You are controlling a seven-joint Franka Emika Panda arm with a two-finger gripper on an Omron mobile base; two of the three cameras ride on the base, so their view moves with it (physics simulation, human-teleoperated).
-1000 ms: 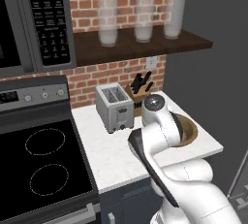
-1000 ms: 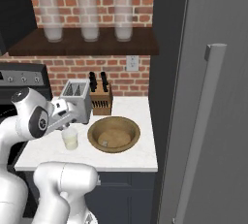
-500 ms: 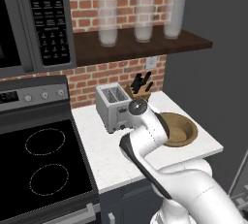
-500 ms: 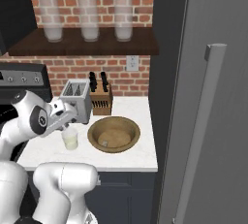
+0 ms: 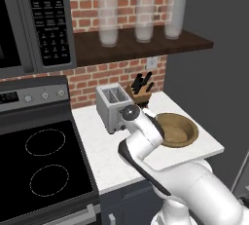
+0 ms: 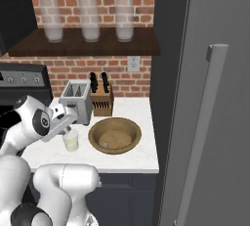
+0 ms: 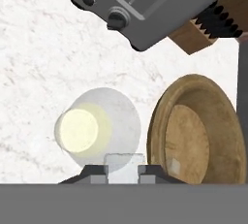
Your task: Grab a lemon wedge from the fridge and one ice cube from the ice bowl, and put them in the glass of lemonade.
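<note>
You see the tall dark grey fridge shut at right. On the white speckled tabletop, the wide brown wooden ice bowl sits just beside the short clear glass of lemonade. Your fingers pinch a pale ice cube above the glass rim.

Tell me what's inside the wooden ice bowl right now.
The ice bowl shows mostly bare brown bottom, with one small pale lump near its front rim. In the left base view the arm covers the bowl's near-left part, so that part is unseen there.
</note>
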